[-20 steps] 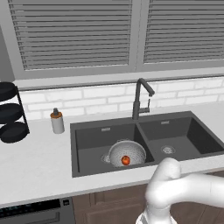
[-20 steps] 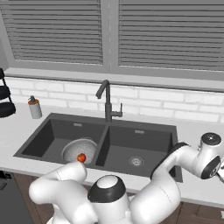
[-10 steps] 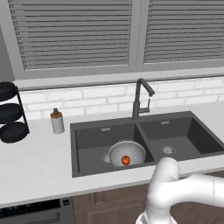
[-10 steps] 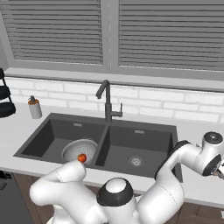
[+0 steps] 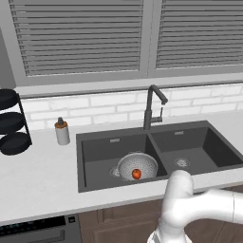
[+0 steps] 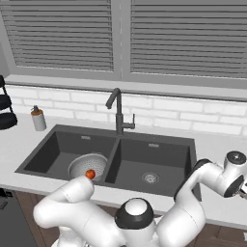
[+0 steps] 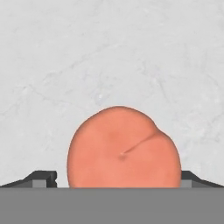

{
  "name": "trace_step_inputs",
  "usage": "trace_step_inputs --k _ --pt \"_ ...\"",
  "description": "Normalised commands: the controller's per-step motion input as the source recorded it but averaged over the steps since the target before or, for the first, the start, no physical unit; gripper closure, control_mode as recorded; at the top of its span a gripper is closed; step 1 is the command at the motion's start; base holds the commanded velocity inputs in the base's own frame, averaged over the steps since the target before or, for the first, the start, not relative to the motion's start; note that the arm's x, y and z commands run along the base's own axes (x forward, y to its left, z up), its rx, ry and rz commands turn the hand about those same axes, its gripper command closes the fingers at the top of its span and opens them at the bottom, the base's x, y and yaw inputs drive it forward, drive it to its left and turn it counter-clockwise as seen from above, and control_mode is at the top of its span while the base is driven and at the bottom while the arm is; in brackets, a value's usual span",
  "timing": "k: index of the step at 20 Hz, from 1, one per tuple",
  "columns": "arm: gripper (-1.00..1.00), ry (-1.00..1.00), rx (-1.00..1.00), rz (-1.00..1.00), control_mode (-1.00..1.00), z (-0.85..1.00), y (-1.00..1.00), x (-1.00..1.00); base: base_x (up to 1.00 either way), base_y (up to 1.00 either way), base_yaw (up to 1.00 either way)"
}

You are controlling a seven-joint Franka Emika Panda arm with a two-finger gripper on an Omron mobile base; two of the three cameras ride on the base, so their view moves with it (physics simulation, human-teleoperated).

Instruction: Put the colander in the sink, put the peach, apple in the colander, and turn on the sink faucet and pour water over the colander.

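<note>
Reaching a touch further out to the right than a moment ago, the arm's far end has drifted toward the edge of the right base view, and everything else has stayed put. Now the gripper (image 7: 118,181) is right down over the peach (image 7: 124,148): its jaws are spread, one dark tip on each side of the fruit, the left one showing a sliver of gap, so I judge it is not squeezing yet. That straddle makes sense, because a round fruit has to sit centred between the tips or it will squirt sideways when they close. The peach rests on the pale marbled counter (image 7: 109,52), crease facing the camera, well to the right of the basins going by where the arm is stretched. Further out, the colander (image 5: 128,163) sits on the floor of the left basin of the sink (image 5: 190,137), low and stable, with the apple (image 5: 136,174) already lying inside it near the front rim. So two steps look done and the peach is the fruit left to fetch. The faucet (image 5: 151,107) stands behind the divider with its spout hooked forward over it; my guess is it will need swinging left before any water can reach the colander. Next call, as I read it: close gently, lift clear, and carry across to the left basin.
</note>
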Motion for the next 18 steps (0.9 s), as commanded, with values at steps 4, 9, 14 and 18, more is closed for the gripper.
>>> trace_step_inputs --k 4,9,14,18 --pt "1.0 0.0 0.0 0.06 -1.0 -0.31 -0.03 0.03 0.0 0.0 0.0" --pt "1.0 0.0 0.0 0.12 -1.0 -0.19 0.0 -0.01 0.0 0.0 0.0" --pt "1.0 -0.01 0.0 0.27 -1.0 0.03 0.1 -0.19 0.0 0.0 0.0" --pt "1.0 0.0 0.0 0.31 -1.0 0.63 0.62 -0.48 0.0 0.0 0.0"
